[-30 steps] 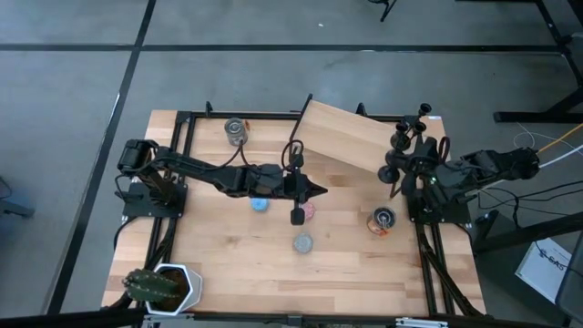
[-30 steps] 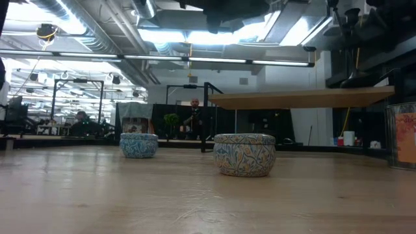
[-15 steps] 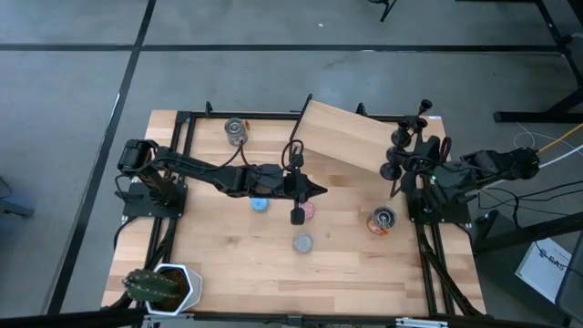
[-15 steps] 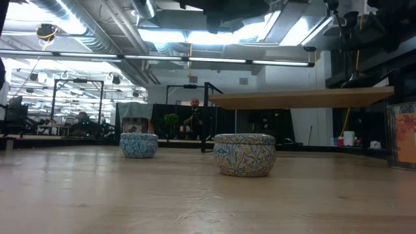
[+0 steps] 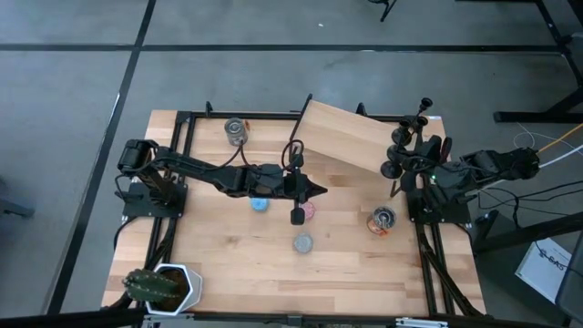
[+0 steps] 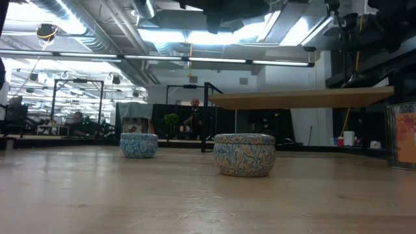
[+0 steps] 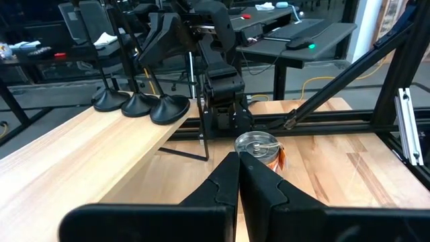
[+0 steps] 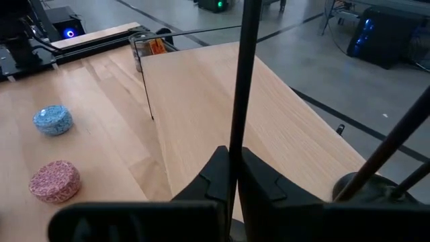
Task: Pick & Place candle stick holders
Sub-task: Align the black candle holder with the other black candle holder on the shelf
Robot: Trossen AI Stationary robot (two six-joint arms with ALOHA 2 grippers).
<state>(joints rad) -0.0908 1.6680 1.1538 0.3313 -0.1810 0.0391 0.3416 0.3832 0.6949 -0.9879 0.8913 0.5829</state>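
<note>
Candle stick holders, three black with round bases [image 5: 401,153], stand on the raised wooden shelf [image 5: 351,137] at right. Right gripper [image 8: 234,171] jaws clamp one thin stem [image 8: 242,81]; open to release it, avoid neighbours. Left gripper [image 7: 239,176] idles mid-table, jaws closed, empty.

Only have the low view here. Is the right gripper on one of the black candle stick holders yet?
Observer: Yes. The right wrist view shows the right gripper shut on the thin black stem of a candle stick holder.
Operator: Where are the others?
Observer: All three round black bases stand together on the raised wooden shelf, at its end nearest the right arm.
Operator: Left arm?
Observer: The left gripper is shut and empty, over mid-table beside the pink round disc.
</note>
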